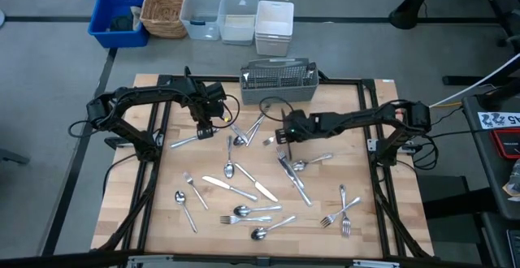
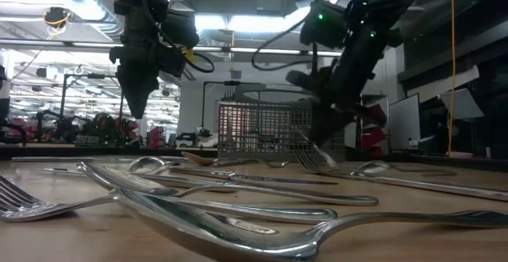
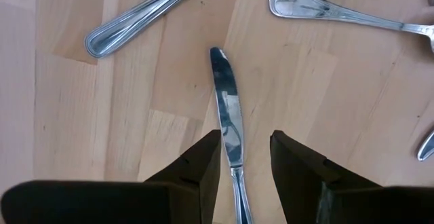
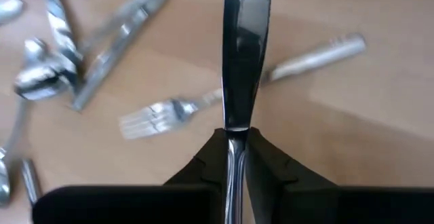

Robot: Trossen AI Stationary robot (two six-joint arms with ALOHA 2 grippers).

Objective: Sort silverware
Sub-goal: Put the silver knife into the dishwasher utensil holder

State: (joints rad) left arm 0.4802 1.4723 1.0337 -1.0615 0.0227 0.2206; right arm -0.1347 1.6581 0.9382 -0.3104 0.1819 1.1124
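Silverware lies scattered over the wooden table. My left gripper hangs open above a table knife that lies flat on the wood. Its two fingers stand on either side of the knife's blade without touching it. In the low view my left gripper is clear of the table. My right gripper is near the table's middle, shut on another table knife. The grey wire-mesh basket stands at the far edge. My right gripper pinches the knife between its two fingers where the blade meets the handle. The fingers lie along the knife, and the blade sticks straight out ahead of them over the table. The blade's tip runs out of the frame.
A fork and more cutlery lie under and beside my right gripper. A spoon and a handle lie beyond my left gripper. Several bins and a wicker basket stand beyond the table's far edge.
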